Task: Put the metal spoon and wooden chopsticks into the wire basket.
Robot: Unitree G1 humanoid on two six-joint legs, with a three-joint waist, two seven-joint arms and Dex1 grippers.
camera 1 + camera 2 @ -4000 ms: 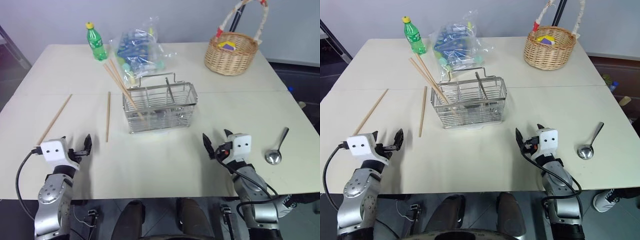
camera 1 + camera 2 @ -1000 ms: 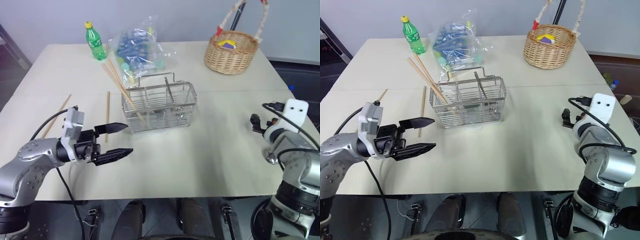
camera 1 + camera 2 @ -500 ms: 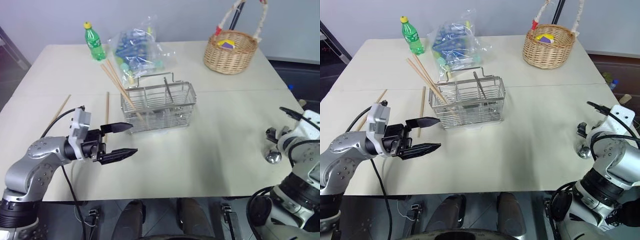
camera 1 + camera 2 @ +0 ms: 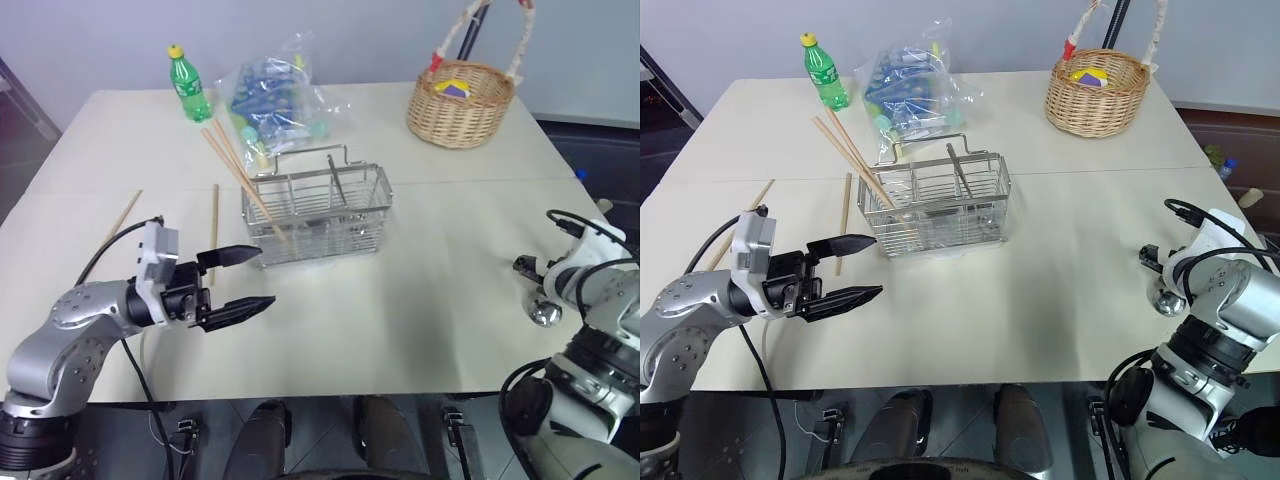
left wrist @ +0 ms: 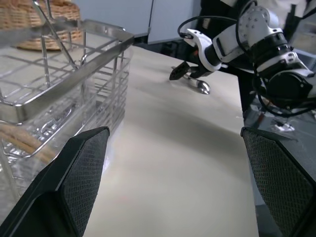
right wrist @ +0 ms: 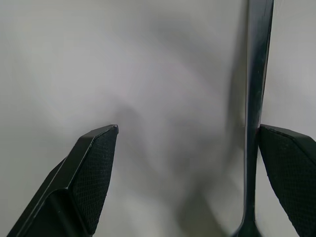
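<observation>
Right wrist view: right claw (image 6: 185, 173) wide, angled down over the metal spoon (image 6: 256, 98) handle on the table (image 6: 148, 74)

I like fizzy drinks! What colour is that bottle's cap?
Yellow cap on the green bottle, best seen in the right eye view.

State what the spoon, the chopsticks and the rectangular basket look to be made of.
Metal spoon: polished metal, judging by its bright mirror-like bowl. Wooden chopsticks: apparently bare wood, matte light brown with no gloss. Wire basket: silver metal wire, thin shiny rods welded into a see-through grid.
</observation>
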